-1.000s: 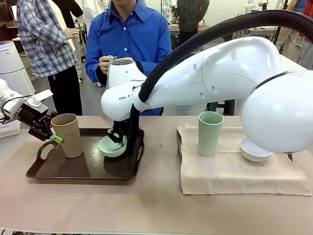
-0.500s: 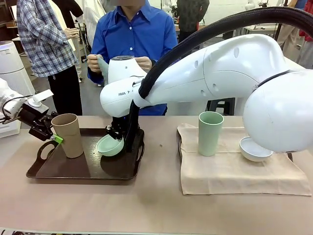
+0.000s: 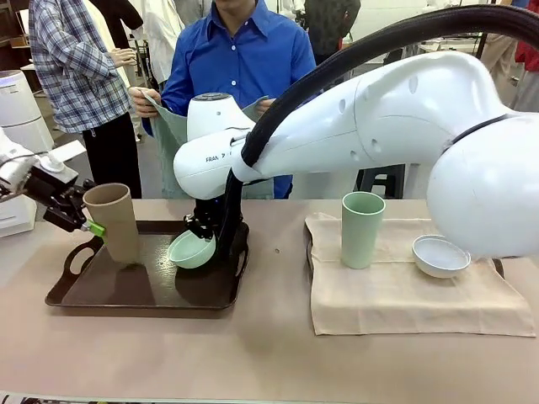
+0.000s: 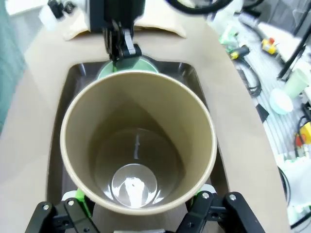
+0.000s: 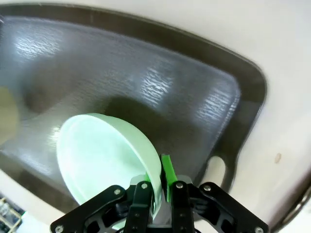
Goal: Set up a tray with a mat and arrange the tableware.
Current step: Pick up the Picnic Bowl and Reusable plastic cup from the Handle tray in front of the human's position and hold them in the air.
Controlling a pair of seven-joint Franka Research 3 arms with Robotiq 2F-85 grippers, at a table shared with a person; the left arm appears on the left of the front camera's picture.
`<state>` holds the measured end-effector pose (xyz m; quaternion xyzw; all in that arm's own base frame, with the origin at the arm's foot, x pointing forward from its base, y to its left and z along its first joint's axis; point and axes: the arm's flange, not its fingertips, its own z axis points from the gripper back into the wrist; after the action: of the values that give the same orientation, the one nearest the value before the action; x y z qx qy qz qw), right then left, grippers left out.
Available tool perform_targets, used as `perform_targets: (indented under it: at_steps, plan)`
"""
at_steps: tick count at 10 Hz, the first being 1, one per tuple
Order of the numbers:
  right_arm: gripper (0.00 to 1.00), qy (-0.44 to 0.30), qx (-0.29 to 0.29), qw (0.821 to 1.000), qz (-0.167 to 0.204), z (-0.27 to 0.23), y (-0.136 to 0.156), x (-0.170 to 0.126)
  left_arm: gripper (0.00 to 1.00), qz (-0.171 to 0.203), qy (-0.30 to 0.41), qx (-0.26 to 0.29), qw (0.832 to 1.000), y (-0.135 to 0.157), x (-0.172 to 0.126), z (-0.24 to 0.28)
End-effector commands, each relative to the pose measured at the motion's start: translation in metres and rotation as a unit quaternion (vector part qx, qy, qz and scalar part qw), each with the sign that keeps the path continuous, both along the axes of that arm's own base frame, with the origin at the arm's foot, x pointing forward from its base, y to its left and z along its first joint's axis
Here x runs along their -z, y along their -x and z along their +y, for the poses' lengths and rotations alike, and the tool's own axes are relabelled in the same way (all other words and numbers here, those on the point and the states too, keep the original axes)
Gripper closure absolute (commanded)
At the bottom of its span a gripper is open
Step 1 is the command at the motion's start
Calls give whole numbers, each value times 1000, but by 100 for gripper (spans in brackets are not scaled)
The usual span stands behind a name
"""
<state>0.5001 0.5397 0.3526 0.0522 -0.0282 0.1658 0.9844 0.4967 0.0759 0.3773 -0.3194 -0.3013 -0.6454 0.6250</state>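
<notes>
Table (image 3: 253,362) of light brown colour carries two large things: a beige cloth (image 3: 404,303) spread on its right half and a dark tray (image 3: 126,296) with handles on its left half. Behind the far edge a person in a blue shirt holds a grey-green sheet (image 3: 173,126) open with both hands. The tan cup (image 3: 112,220) is at the left end of the tray, a little tilted; I cannot tell if its base touches the tray. The left gripper (image 3: 88,225) pinches it from two sides, the green pads (image 4: 80,200) pressed on its wall. The pale green cup (image 3: 362,229) stands upright at the back of the cloth, and the white bowl (image 3: 440,255) lies to its right, near the cloth's right edge. The mint-green bowl (image 3: 190,250) hangs steeply tilted over the right half of the tray. The right gripper (image 5: 158,187) clamps its rim, one finger inside and one outside.
</notes>
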Motion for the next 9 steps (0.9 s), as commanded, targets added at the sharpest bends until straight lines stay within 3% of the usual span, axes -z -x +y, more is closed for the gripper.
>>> perform_targets:
  at_steps: [1, 4, 5, 7, 9]
  plan:
    - [95, 2, 29, 999, -41, -46, 36, -43, 24, -40, -1, 10, 999, 33, -42, 0]
    - [95, -36, 58, 990, -125, -88, 87, -122, 24, -78, -22, 15, 997, 52, -86, -3]
    - [95, -54, 52, 988, -137, -92, 100, -139, 24, -82, -21, 17, 996, 59, -96, 0]
    - [95, -67, 42, 987, -142, -90, 114, -155, 24, -92, -21, 8, 996, 70, -120, 3]
    - [95, -65, 41, 991, -109, -92, 98, -139, 24, -75, 5, -12, 997, 70, -128, 13]
